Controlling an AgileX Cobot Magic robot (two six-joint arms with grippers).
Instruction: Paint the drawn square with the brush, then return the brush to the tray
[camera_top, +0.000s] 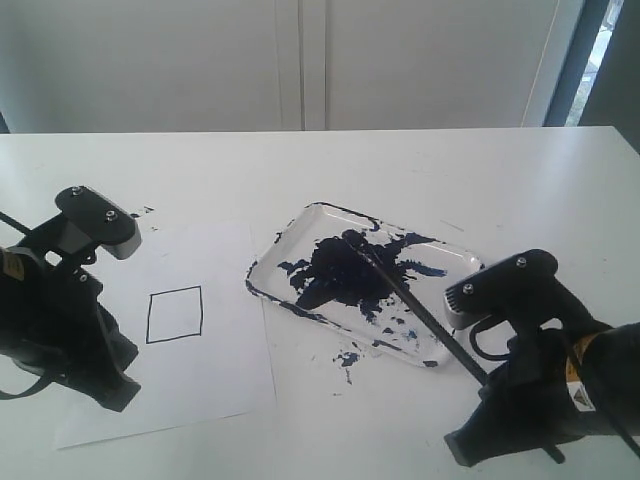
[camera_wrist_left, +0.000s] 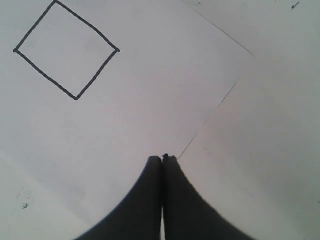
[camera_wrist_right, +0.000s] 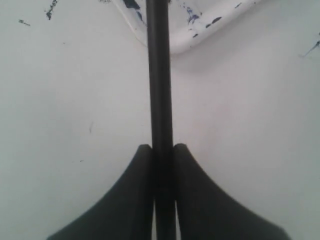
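Observation:
The drawn square (camera_top: 175, 314) is a thin black outline on the white paper (camera_top: 215, 380), unfilled; it also shows as the square (camera_wrist_left: 66, 49) in the left wrist view. The brush (camera_top: 415, 308) is a long black stick whose dark tip lies in the paint blotch of the tray (camera_top: 300, 225). My right gripper (camera_wrist_right: 162, 148) is shut on the brush's handle (camera_wrist_right: 159, 75), just outside the tray's rim (camera_wrist_right: 190, 42). My left gripper (camera_wrist_left: 162, 159) is shut and empty, over the paper's edge beside the square.
Blue-black paint splatters (camera_top: 347, 358) mark the table in front of the tray. A few specks (camera_top: 140, 212) lie behind the paper. The white table (camera_top: 450, 170) stretches back to a white wall.

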